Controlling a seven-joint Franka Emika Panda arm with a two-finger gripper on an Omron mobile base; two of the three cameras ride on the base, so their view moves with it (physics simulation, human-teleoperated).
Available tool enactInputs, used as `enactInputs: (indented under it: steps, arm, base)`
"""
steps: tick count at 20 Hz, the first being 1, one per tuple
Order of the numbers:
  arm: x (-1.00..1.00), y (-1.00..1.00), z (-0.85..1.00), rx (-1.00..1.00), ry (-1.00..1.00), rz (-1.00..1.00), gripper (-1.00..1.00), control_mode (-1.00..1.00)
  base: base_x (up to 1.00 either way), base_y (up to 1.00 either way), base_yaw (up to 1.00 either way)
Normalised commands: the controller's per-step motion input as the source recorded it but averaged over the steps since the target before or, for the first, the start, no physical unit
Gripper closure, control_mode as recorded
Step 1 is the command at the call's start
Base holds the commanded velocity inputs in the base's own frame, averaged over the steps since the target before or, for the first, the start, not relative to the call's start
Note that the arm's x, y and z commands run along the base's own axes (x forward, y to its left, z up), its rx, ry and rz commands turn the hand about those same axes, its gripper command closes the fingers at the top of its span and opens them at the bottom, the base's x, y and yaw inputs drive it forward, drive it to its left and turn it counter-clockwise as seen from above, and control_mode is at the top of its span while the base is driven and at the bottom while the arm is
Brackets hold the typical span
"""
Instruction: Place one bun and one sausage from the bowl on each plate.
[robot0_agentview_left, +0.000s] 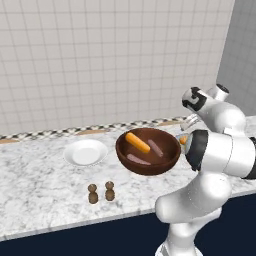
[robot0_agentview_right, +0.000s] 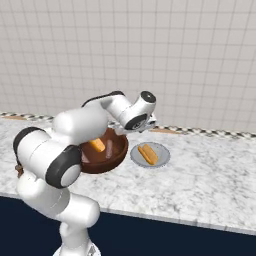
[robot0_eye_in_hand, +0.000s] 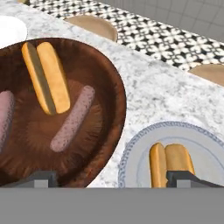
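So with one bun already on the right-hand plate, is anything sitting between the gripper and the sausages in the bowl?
Nothing visible does. The open gripper hangs above the gap between bowl and plate. The nearer sausage lies bare on the bowl's floor, beside the remaining bun, not under it.

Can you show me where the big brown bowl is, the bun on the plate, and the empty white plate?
bowl (robot0_agentview_left: 170, 159): left base view, on its front outer wall.
bun on the plate (robot0_agentview_right: 148, 154): right base view, middle of the bun.
empty white plate (robot0_agentview_left: 85, 152): left base view, its bare centre.
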Motion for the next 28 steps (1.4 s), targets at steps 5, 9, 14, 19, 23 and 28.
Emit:
enactInputs:
  steps: [5,9,14,19,23,28]
  arm:
    - [-0.33,0.98,0.17,0.00,0.01,0.04,-1.00,-1.00]
    - [-0.18,1.00,0.00,0.00,0.00,0.07,-1.00,-1.00]
    - [0.00,0.95,-0.06,0.00,0.00,0.07,-1.00,-1.00]
    - [0.35,0.34,-0.39,-0.03,0.00,0.05,-1.00,-1.00]
    - [0.53,0.16,-0.49,-0.04,-0.01,0.01,-1.00,-1.00]
    - [0.50,0.21,-0.37,-0.04,-0.01,0.00,-1.00,-1.00]
  base:
    - [0.00,0.00,0.00]
    - [0.00,0.00,0.00]
    - [0.00,0.00,0.00]
    - [0.00,0.00,0.00]
    - [0.00,0.00,0.00]
    - [0.00,0.00,0.00]
